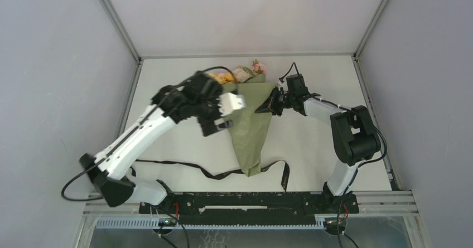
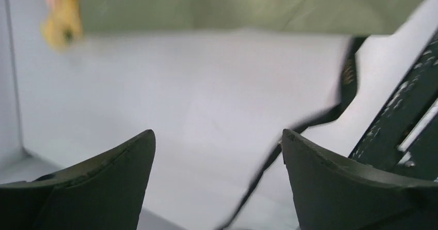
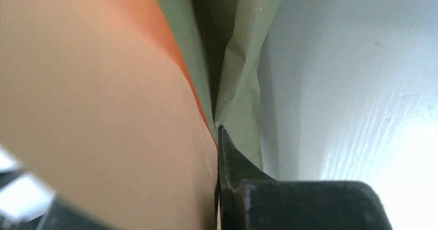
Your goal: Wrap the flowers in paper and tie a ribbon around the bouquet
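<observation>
The left gripper (image 2: 217, 137) hangs with its jaws wide apart and empty by the left edge of the bouquet (image 1: 249, 128), which lies in the middle of the table (image 1: 312, 147), flowers (image 1: 245, 74) at the far end and narrow tip crossing the ribbon (image 1: 184, 163). On the right, the right gripper (image 1: 272, 104) is clamped on the paper (image 3: 243, 59) at the cone's upper right edge

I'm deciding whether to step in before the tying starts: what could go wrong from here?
1. Only the right pincer pinches the paper, at its edge; the left pincer is open and empty, so the wrap might unroll.
2. The ribbon lies flat at the narrow tip of the bouquet, untied; pulled up there, it may slip off the end.
3. A tug on that paper edge could tear it.
</observation>
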Controlling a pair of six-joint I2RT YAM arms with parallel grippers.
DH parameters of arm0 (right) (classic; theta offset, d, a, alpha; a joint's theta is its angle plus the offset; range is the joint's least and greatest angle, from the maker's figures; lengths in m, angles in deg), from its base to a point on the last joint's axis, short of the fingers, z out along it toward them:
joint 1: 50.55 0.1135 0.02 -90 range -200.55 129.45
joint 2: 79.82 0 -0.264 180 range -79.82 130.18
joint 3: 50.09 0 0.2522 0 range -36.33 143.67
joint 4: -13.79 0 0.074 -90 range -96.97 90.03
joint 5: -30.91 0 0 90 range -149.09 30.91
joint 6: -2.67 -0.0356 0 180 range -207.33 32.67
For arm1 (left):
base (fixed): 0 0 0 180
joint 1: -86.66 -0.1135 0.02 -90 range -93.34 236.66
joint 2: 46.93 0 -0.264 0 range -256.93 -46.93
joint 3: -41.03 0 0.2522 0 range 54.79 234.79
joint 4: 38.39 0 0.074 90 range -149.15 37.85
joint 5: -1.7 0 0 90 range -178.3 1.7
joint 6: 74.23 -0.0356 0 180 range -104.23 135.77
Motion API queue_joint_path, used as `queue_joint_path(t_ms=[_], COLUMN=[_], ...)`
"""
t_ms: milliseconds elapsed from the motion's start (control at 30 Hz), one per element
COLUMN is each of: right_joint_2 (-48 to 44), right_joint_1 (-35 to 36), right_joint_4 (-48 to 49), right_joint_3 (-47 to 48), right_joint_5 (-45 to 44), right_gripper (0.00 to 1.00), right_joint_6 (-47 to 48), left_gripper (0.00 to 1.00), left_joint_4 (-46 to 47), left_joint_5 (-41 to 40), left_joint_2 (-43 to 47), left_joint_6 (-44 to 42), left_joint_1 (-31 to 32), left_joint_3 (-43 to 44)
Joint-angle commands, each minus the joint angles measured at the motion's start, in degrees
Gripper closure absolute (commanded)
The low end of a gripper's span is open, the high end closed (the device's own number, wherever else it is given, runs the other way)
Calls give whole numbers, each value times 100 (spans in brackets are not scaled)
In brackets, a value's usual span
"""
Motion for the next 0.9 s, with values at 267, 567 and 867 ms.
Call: queue_joint_path(t_ms=[267, 567, 867], right_joint_2=[-450, -684, -932], right_joint_1=[215, 712, 1122], right_joint_4=[0, 36, 123], right_joint_3=[202, -4, -379], right_joint_5=[421, 101, -268], right_gripper=[100, 100, 100], right_joint_6=[-235, -346, -351], left_gripper=[4, 20, 19], left_joint_4=[652, 850, 1718], left_joint_5=[-1193, -1043, -1296], left_joint_2=[1038, 292, -723], left_joint_6=[-66, -456, -580], left_joint_1=[-5659, -7744, -8393], left_joint_3=[-2830, -3708, -4403])
